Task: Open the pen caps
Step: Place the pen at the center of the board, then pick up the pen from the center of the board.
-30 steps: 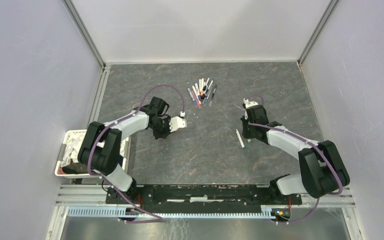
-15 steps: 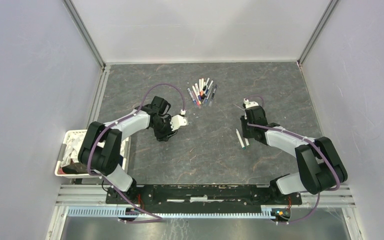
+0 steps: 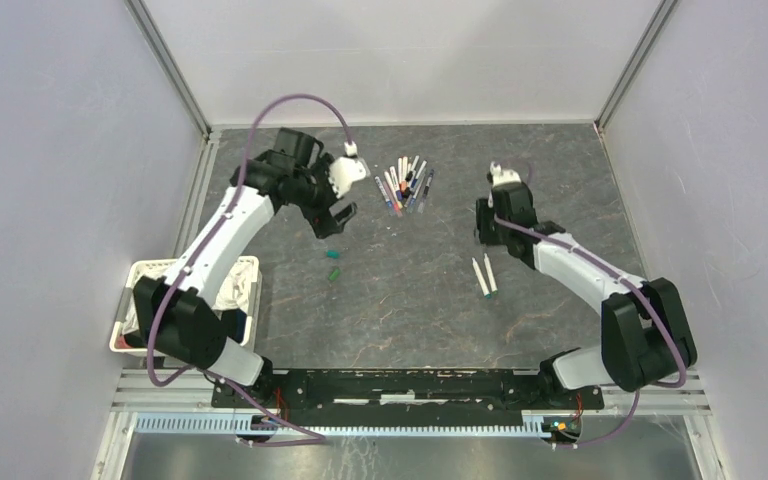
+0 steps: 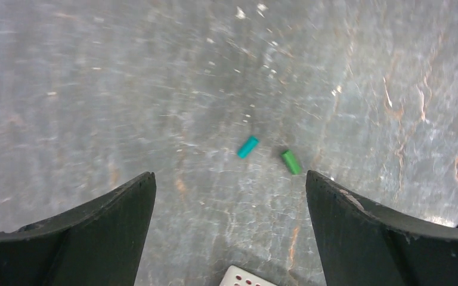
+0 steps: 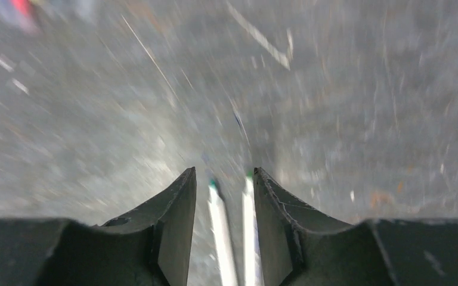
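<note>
Grey stone-look worktop (image 3: 410, 320): carrying the pens, the loose caps and a basket, with pale panels on three sides.
White basket (image 3: 152, 265): at the near left edge, beside the left arm's base; filled with crumpled white material (image 3: 240, 288), kind unclear.
Left pincer (image 3: 335, 218): fingers spread wide, clamped on nothing, raised over the far left of the worktop, near the pen cluster.
Right pincer (image 5: 223, 173): fingers partly apart, holding nothing, with two pens on the worktop showing through the gap.
Pen cluster (image 3: 405, 185): about a dozen white-barrelled pens with coloured ends, fanned together at the far middle, between the two pincers.
Pair of pens (image 3: 480, 278): side by side, almost parallel, greenish tips, just nearward of the right pincer.
Teal cap (image 4: 247, 146): loose on the worktop, below the left pincer.
Green cap (image 4: 290, 161): near the teal cap but apart from it, well apart from every pen.
</note>
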You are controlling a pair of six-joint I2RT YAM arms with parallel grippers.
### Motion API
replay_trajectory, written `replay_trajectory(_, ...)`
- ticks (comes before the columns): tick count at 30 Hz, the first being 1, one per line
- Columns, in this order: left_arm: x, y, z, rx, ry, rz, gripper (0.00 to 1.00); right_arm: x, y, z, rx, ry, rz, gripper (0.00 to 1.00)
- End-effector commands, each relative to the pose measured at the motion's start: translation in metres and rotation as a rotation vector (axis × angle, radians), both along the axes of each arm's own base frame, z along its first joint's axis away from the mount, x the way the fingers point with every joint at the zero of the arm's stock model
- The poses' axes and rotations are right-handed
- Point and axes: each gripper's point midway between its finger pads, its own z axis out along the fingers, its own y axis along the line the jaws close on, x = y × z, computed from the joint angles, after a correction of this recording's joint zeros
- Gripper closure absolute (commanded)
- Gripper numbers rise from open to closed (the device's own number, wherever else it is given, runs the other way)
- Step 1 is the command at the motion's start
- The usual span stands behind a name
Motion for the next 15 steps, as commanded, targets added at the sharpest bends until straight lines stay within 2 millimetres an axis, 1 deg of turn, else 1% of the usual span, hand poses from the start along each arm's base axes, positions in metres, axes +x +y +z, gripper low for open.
replay_trajectory(1, 0.006, 0.014, 0.066, -0.077, -0.082, 0.166, 0.0, 0.054, 0.032, 0.059, 0.085, -0.126, -0.013, 0.54)
replay_trajectory(3, 0.008, 0.019, 0.078, -0.104, -0.105, 0.19, 0.0, 0.074, 0.048, 0.063, 0.08, -0.126, -0.014, 0.54)
replay_trajectory(5, 0.006, 0.023, 0.084, -0.128, -0.111, 0.205, 0.0, 0.093, 0.062, 0.064, 0.069, -0.125, -0.024, 0.54)
replay_trajectory(7, 0.004, 0.027, 0.085, -0.135, -0.111, 0.218, 0.0, 0.113, 0.074, 0.059, 0.063, -0.121, -0.038, 0.54)
replay_trajectory(11, 0.001, 0.034, 0.084, -0.152, -0.097, 0.245, 0.0, 0.146, 0.093, 0.046, 0.072, -0.093, -0.048, 0.55)
replay_trajectory(15, -0.004, 0.036, 0.076, -0.16, -0.067, 0.255, 0.0, 0.169, 0.117, 0.039, 0.076, -0.1, -0.02, 0.55)
